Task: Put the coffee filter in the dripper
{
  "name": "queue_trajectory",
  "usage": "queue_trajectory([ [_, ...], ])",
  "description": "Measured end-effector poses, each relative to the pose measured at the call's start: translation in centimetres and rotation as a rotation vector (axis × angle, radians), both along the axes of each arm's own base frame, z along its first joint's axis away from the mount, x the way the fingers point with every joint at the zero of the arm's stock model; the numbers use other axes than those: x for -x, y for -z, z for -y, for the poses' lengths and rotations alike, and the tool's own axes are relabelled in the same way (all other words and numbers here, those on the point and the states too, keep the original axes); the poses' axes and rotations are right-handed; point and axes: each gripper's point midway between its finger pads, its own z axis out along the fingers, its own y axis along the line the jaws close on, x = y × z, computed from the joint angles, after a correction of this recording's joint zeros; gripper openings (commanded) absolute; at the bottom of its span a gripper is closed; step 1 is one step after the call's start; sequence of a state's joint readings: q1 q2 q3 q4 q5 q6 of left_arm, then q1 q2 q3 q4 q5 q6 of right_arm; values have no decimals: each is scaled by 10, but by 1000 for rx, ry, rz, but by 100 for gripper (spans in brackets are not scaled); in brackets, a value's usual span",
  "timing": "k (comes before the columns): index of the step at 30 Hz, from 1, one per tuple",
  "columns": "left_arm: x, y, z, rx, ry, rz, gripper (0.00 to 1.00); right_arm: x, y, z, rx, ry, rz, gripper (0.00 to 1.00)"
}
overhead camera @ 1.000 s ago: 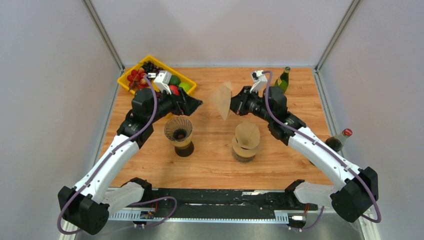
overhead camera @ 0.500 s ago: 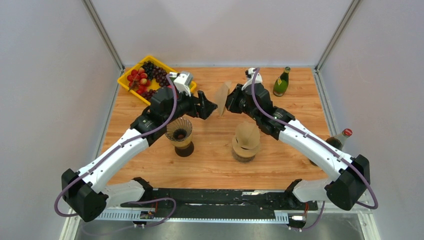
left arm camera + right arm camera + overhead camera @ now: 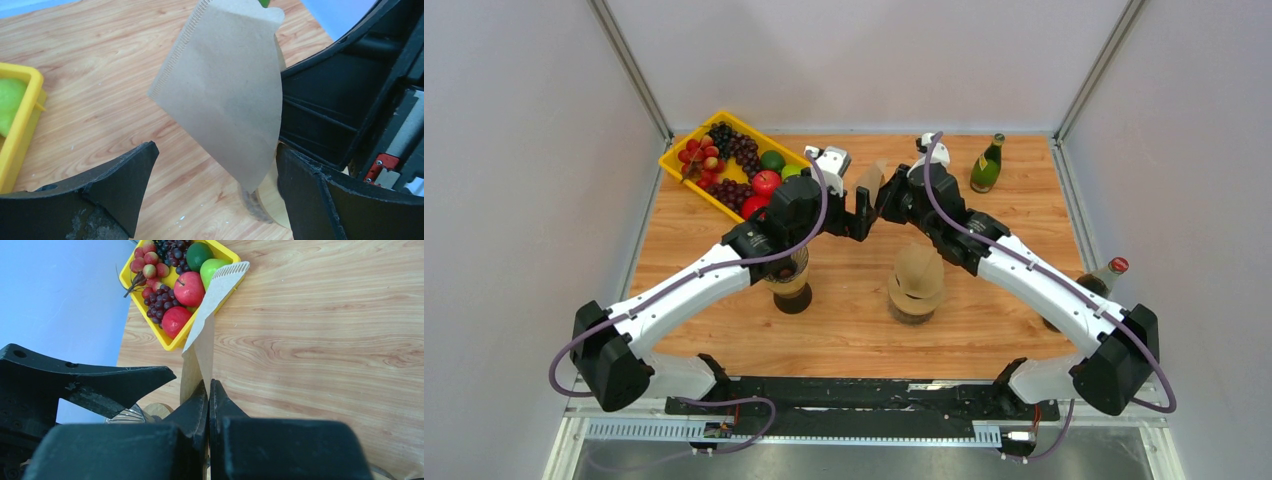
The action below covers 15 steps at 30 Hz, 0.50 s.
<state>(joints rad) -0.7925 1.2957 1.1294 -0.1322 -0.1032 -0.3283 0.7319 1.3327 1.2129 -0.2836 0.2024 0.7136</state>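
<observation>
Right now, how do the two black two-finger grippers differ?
The left black two-finger gripper stands wide open, gripping nothing; the right gripper is shut on the brown paper coffee filter. The left gripper points rightward, the right gripper leftward. Both hover above the wooden table.

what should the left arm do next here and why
Probably close the left gripper on the coffee filter. Its jaws stand open on either side of the filter, which the right gripper holds pinched shut, so a handover looks ready.
</observation>
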Motion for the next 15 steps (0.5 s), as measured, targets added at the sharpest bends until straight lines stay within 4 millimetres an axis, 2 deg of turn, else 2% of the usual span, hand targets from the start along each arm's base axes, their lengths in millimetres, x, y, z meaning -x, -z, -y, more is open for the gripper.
queue_trajectory([
  [7,-4,5,-5,-58,-54,13,100,-2,8,0,19,4,-15,0],
  [15,-18,2,-25,-90,-192,44,100,-1,9,0,43,-15,-6,0],
])
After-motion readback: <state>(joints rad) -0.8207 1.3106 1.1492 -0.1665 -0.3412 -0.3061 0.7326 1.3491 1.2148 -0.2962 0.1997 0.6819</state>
